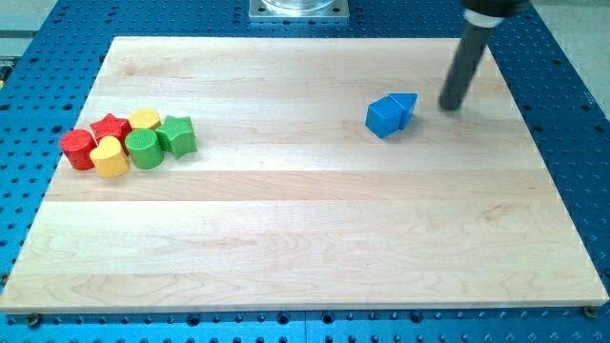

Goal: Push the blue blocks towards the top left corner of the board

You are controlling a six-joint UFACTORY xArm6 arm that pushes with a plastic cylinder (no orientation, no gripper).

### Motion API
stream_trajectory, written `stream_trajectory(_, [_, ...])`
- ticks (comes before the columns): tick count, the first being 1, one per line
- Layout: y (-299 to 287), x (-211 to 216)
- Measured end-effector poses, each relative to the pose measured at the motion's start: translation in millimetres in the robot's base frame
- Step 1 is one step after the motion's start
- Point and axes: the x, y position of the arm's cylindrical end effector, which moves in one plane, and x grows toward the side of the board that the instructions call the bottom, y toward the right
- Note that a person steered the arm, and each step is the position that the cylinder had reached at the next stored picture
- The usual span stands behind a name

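Two blue blocks sit touching each other right of the board's middle, toward the view's top: a blue cube (383,117) and, just to its right, a blue triangular block (407,105). My tip (450,105) rests on the wooden board (305,238) a short way to the right of the blue triangular block, not touching it. The dark rod rises from the tip toward the view's top right.
A cluster of blocks lies at the view's left: a red star (111,126), a red block (78,149), a yellow heart (111,157), a yellow block (146,119), a green cylinder (145,150) and a green star (177,135). A metal mount (298,10) sits at the top edge.
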Motion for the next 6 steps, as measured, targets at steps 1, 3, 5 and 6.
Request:
stream_trajectory(1, [-35, -2])
stream_trajectory(3, [-87, -8])
stream_trajectory(5, [-137, -8])
stream_trajectory(6, [-150, -8])
